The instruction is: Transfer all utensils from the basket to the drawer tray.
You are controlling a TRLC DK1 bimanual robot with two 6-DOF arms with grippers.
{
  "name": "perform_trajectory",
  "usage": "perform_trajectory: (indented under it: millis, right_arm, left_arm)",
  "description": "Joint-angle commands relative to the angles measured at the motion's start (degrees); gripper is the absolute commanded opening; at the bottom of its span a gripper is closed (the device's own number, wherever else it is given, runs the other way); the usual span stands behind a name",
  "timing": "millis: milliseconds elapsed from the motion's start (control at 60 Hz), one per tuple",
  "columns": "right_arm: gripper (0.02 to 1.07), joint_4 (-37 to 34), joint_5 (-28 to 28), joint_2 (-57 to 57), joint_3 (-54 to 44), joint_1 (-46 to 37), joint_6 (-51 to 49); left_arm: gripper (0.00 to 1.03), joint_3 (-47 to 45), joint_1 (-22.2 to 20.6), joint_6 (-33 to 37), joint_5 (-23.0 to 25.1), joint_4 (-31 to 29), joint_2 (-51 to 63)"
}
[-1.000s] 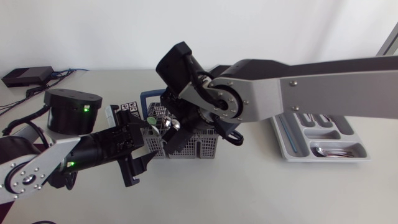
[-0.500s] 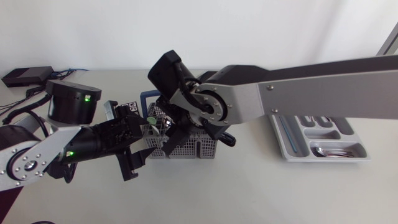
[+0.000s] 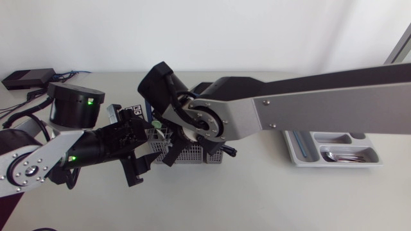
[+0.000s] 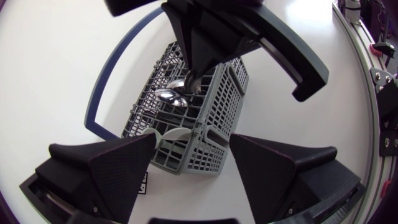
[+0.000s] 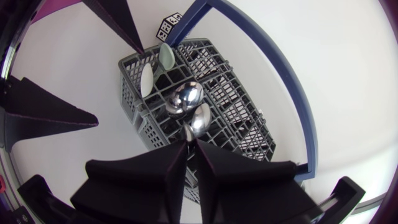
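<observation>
**Room for moving.** The basket [image 3: 199, 156] stands on the table [image 3: 257, 192] left of centre. The drawer tray [image 3: 302, 154] lies well apart from it at the right. Bare table surface shows between the two and along the near edge. The right arm [image 3: 321, 106] enters from the right edge, passes over the tray's far side and ends above the basket. The left arm [image 3: 90, 151] sits at the basket's left end.

**Claws.** Your left claw [image 4: 193, 140] is spread wide with the near end of the basket between its fingers; you cannot tell whether they touch it. Your right claw [image 5: 189, 144] is pinched on the bowl end of a metal spoon [image 5: 198, 119] standing in the basket. A second metal spoon [image 5: 184, 96] stands just beside it.

**View differences.** The head view hides both metal spoons under the right arm; the wrist views show them. The right wrist view also shows two plastic spoons [image 5: 147, 81] in an end compartment and the blue hoop handle [image 5: 298, 106]. Only the head view shows the tray, with cutlery [image 3: 340, 156] lying in one compartment.

**Change.** Over the last second the right arm has shifted left and lower over the basket, covering more of the tray. The left claw has barely moved. The basket and tray have not moved.
</observation>
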Motion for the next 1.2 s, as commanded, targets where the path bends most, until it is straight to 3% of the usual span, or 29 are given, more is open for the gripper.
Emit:
perform_trajectory:
  millis: [0,450,600,717,933,1050,1183]
  right_arm:
    - [0.11,0.97,0.89,-1.47,0.0,0.72,-1.81]
    - [0.09,1.41,0.8,-9.47,-1.58,0.81,-6.11]
    - [0.09,0.0,0.8,-13.25,-1.5,0.72,-7.61]
    - [0.09,-2.11,0.54,-16.41,-1.23,0.72,-8.13]
    - [0.09,-5.53,-3.77,-21.95,-1.23,0.64,-8.22]
    - [0.09,-6.41,-6.85,-24.15,-2.46,0.64,-7.69]
    - [0.09,-6.5,-9.31,-25.73,-4.4,0.72,-7.17]
  left_arm:
    - [0.84,0.14,-0.44,-0.81,0.4,-0.26,0.81]
    - [0.82,2.86,-0.44,-4.94,2.07,-3.52,1.17]
    - [0.61,3.83,-1.41,-7.84,4.18,-4.13,0.64]
    - [0.61,4.62,-2.11,-9.95,5.14,-4.22,0.11]
    - [0.59,5.59,-3.78,-13.47,7.69,-4.39,0.2]
    - [0.55,6.82,-3.43,-16.63,12.88,-4.31,0.46]
    - [0.55,8.31,-3.43,-18.48,14.81,-4.13,1.69]
